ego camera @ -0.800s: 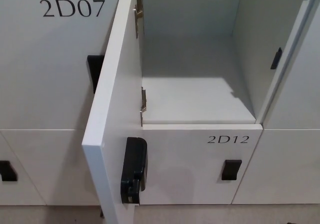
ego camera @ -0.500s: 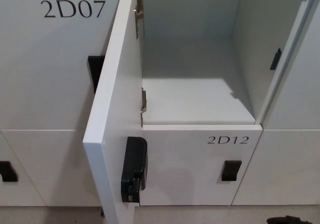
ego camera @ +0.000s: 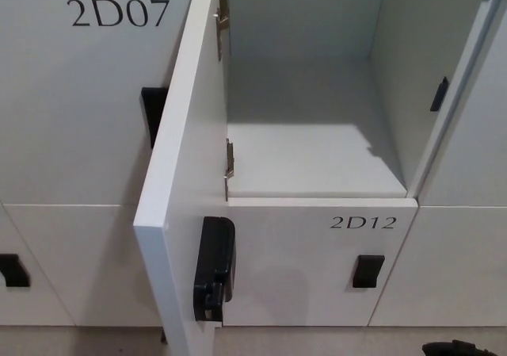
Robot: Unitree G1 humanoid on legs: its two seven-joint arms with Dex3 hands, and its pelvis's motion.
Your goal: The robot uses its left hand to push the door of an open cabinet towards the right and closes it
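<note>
The cabinet door [ego camera: 186, 158] stands wide open, swung out toward the camera, its white edge running from twelve o'clock down to about seven o'clock in the head view. Its black latch [ego camera: 214, 270] sits low on the inner face, near six o'clock. Two metal hinges [ego camera: 228, 168] tie it to the left wall of the open compartment [ego camera: 317, 154], which is bare inside. Below it sits the closed door marked 2D12 [ego camera: 363, 222], and at ten o'clock the one marked 2D07 [ego camera: 117, 13].

The left hand is nowhere in view, so whether its fingers are apart or together can't be told. A dark shape at the bottom edge, around five o'clock, looks like part of the right hand [ego camera: 451, 348], too little of it showing to tell its fingers' state.

By the look of it, the push has not begun: nothing touches the door. The next move calls for the left hand to come in from nine o'clock, meet the door's outer face, and press it toward three o'clock until it swings shut over the compartment.
</note>
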